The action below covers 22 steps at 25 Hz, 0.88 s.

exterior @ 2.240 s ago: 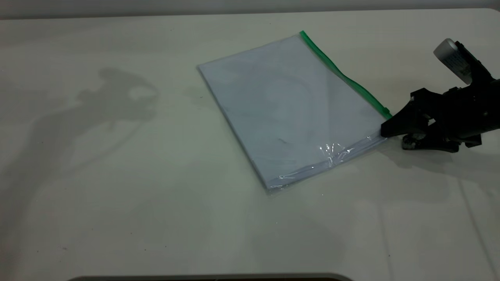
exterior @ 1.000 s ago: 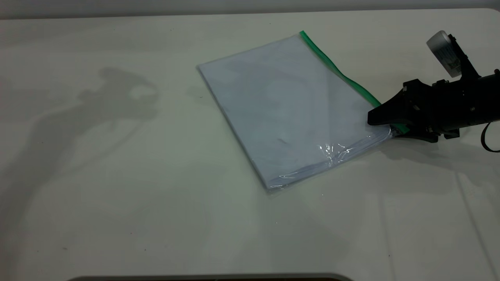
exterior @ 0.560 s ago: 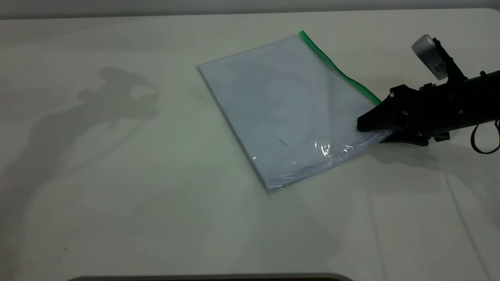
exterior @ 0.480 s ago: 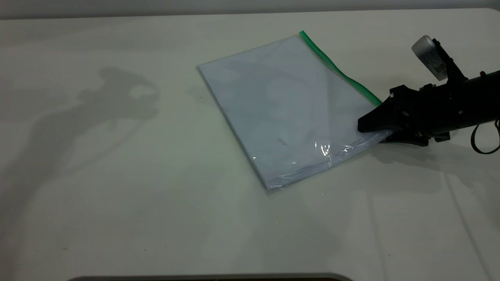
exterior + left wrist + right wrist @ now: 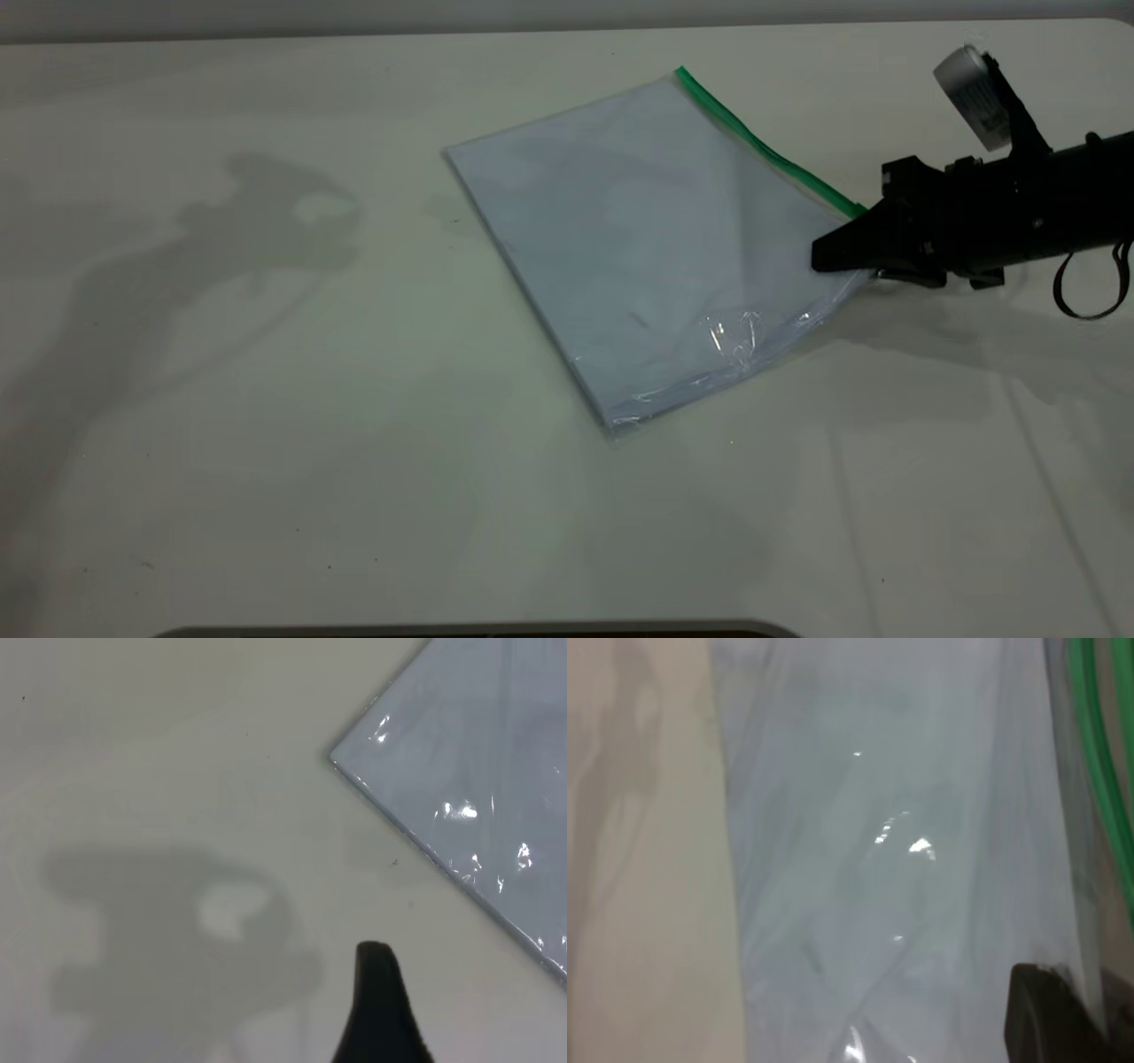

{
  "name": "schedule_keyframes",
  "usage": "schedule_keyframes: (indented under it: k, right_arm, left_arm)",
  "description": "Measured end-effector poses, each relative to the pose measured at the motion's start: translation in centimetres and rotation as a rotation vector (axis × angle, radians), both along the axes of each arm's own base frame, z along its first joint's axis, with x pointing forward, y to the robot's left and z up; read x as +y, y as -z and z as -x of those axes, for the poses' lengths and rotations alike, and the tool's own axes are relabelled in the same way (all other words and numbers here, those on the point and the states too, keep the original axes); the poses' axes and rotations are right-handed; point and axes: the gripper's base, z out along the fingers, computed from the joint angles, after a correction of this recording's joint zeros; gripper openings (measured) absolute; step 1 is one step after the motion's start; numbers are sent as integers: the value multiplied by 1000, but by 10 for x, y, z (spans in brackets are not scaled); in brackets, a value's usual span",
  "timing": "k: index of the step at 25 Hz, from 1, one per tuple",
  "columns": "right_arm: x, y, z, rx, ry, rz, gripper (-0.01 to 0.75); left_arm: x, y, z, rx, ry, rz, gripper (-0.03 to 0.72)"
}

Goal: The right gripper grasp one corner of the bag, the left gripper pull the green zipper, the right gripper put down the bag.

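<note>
Hidden behind the right tool [image 5: 842, 255] at three o'clock: the bag's [image 5: 638, 239] gripped corner and the near end of the green zipper [image 5: 762, 146], slider unseen; cut off by frame edges: right arm, left tool's [image 5: 379, 1010] single visible finger.

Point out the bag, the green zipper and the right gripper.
bag [image 5: 638, 239]: exterior view, middle of its clear face.
green zipper [image 5: 762, 149]: exterior view, midway along the green strip.
right gripper [image 5: 833, 255]: exterior view, jaw tips at the bag's corner.

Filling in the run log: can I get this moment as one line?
right gripper: shut on corner of the bag, lifting it | green zipper: untouched | left gripper: above table, off bag
</note>
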Motion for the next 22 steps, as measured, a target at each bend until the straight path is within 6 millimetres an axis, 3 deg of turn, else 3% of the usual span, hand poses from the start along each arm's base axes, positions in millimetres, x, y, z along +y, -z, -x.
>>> schedule_keyframes:
  k: [4, 8, 13, 17, 22]
  right_arm:
    - [-1, -36, -11, -103, -43, 37, 35]
    - [-3, -87, -21, -242, -105, 147, 35]
    - [6, -132, -23, -373, -201, 318, 35]
    - [29, -150, -20, -448, -281, 408, 35]
    - [63, -151, -13, -495, -379, 447, 35]
  left_arm:
    - [0, 0, 0, -16, 34, -16, 587]
    - [-8, -3, -1, -62, 124, -51, 587]
    - [-48, -17, -1, -187, 337, -106, 587]
    - [-85, -33, 2, -295, 504, -139, 587]
    - [-113, -43, 10, -369, 637, -161, 587]
